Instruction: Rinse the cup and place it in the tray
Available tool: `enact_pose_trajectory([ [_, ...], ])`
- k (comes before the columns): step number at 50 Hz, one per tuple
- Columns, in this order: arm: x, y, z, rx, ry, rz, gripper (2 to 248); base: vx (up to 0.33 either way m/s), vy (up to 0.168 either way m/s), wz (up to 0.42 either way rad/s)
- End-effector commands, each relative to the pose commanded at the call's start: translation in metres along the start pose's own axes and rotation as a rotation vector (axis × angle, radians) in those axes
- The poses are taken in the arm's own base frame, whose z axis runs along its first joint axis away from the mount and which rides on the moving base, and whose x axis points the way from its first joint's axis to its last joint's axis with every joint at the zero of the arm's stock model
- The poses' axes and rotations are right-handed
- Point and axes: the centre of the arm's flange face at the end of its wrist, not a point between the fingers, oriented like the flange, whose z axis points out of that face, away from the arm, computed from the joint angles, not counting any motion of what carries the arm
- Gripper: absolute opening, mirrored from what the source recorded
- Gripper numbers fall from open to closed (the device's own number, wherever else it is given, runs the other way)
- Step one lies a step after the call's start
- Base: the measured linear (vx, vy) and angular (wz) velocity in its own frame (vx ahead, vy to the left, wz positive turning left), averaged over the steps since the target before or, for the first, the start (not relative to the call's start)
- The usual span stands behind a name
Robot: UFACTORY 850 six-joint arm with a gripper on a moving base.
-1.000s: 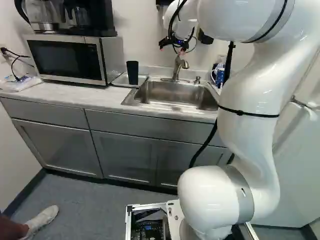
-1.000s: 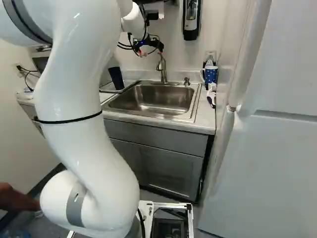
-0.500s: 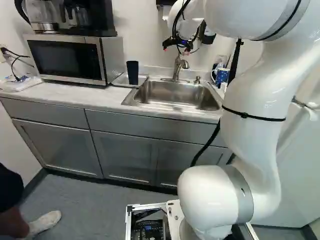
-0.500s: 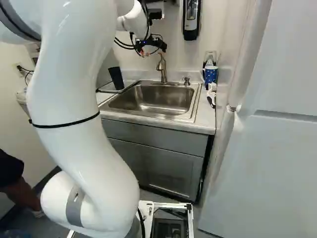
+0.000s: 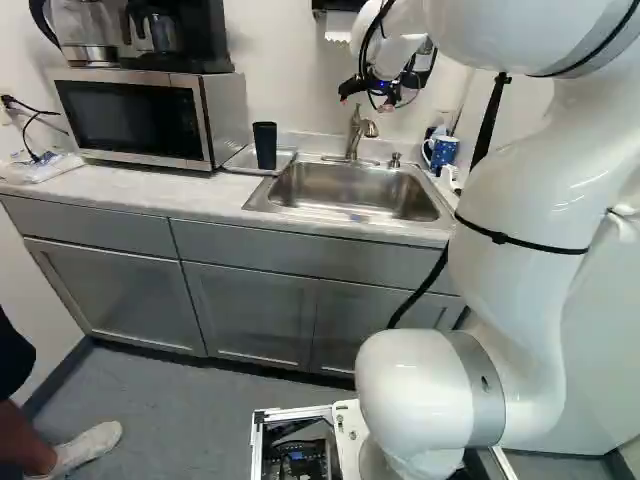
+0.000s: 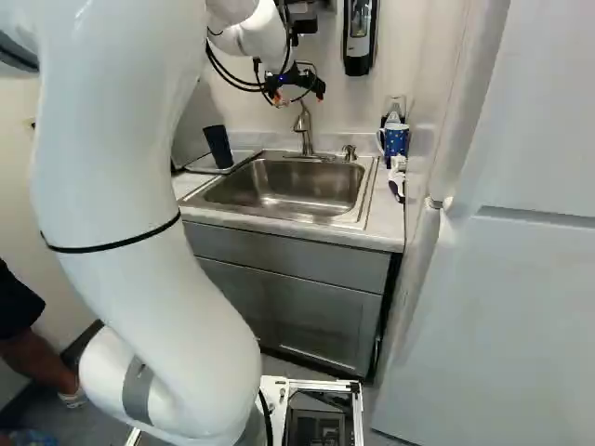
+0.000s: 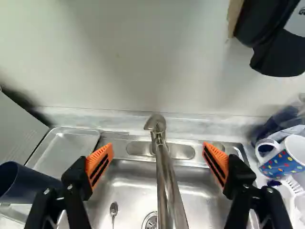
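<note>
1. The jaws are wide open, with nothing gripped; the orange pads face each other well apart.
2. The gripper hangs at the upper middle of the right base view, and right of the upper middle in the left base view.
3. In the wrist view, the spout of the faucet shows between the two fingers, touching neither.
4. Under the gripper is the steel sink, right of the middle in the left base view. A spoon lies in it, near the drain.
5. The dark cup stands upright in the shallow metal tray, above and left of the middle of the left base view. The tray sits just beside the sink, between it and the microwave.
6. On the sink's other side, toward the upper right of the right base view, is a spotted mug. The soap pump is between it and the faucet.
7. A coffee maker sits on the microwave, at the upper left of the left base view.
8. A white fridge fills the right side of the right base view.
</note>
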Motion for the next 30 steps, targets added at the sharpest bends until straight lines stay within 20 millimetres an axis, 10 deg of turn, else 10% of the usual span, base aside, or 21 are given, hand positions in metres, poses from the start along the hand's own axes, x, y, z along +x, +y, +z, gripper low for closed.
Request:
enact_pose_trajectory([
  [30,-0.04,0.011,-0.052,-0.017,-0.129,0.01,247,0.0,0.0,0.0],
])
